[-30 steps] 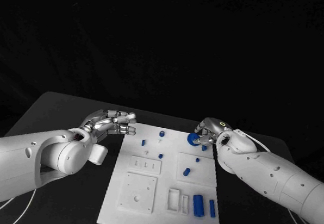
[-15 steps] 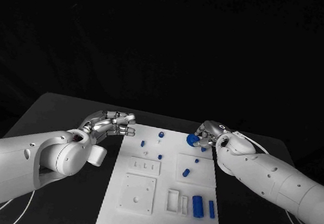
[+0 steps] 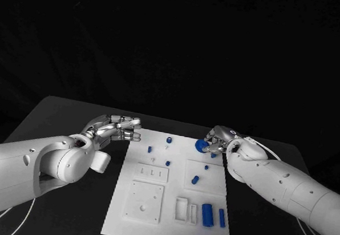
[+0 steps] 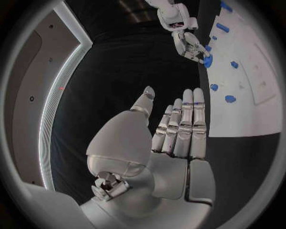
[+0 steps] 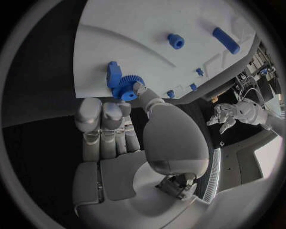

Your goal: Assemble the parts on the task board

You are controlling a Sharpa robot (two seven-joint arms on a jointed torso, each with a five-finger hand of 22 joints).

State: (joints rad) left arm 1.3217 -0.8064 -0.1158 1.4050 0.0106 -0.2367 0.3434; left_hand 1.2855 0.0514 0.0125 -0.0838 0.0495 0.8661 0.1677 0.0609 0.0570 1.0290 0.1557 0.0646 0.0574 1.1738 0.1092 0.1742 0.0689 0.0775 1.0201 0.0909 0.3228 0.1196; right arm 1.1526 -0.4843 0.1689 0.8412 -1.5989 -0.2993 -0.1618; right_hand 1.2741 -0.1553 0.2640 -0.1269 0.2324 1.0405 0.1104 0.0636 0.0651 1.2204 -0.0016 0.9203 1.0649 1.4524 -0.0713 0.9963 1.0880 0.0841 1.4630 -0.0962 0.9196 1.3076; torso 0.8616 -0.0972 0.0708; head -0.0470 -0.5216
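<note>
One blue gear [image 3: 201,146] sits at the far right corner of the task board [image 3: 165,232], up around one o'clock from the board's middle, and the right hand [image 3: 221,142] has it pinched between thumb and fingertips; the right wrist view shows the toothed wheel [image 5: 127,88] caught right at the fingertips, with another blue part [image 5: 113,74] touching it on the board. Two small blue pegs [image 3: 168,140] stand just beside it toward nine o'clock, another blue peg [image 3: 150,148] at the board's left edge. A short blue piece [image 3: 196,181] lies in the square panel at the board's centre-right. Down at five o'clock, a thick blue cylinder [image 3: 207,213] and a slim blue bar [image 3: 222,217] rest side by side on the board. Over at ten o'clock, the left hand [image 3: 117,129] hangs just off the board's left edge above the black table [image 3: 62,117], holding nothing, its fingers straight and side by side with the thumb apart in the left wrist view [image 4: 178,129].
</note>
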